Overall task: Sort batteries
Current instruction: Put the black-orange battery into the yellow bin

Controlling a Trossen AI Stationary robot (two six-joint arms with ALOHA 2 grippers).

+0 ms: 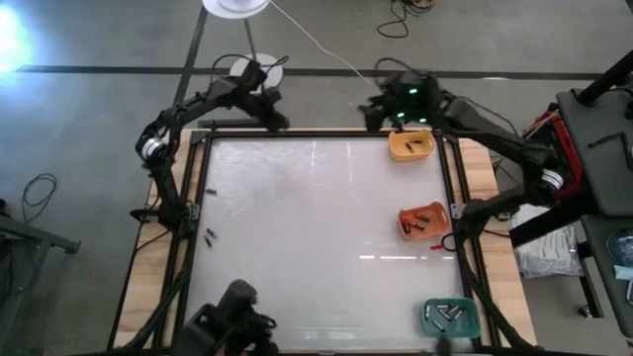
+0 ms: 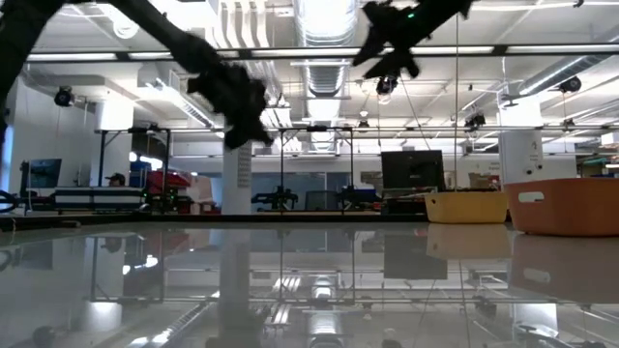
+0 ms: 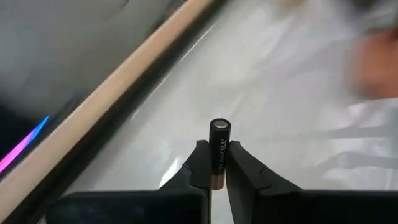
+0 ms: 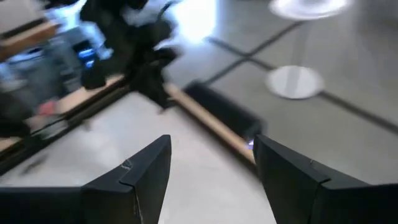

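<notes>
On the bench's (image 1: 326, 208) left edge I see three loose batteries (image 1: 210, 235) lying near the frame. My left pincer (image 1: 279, 121) hangs over the far left edge, clamped on a black battery (image 3: 219, 149) held upright between its fingers (image 3: 199, 165). My right pincer (image 1: 371, 114) hovers near the far edge beside the yellow tray (image 1: 410, 145), jaws wide apart, nothing between them. The orange tray (image 1: 423, 221) and the green tray (image 1: 450, 316) along the right side each hold batteries.

3 trays (image 1: 411, 145) line the surface (image 1: 316, 237) right edge, each holding batteries (image 1: 423, 220). 3 loose batteries (image 1: 210, 235) lie near the left edge.
</notes>
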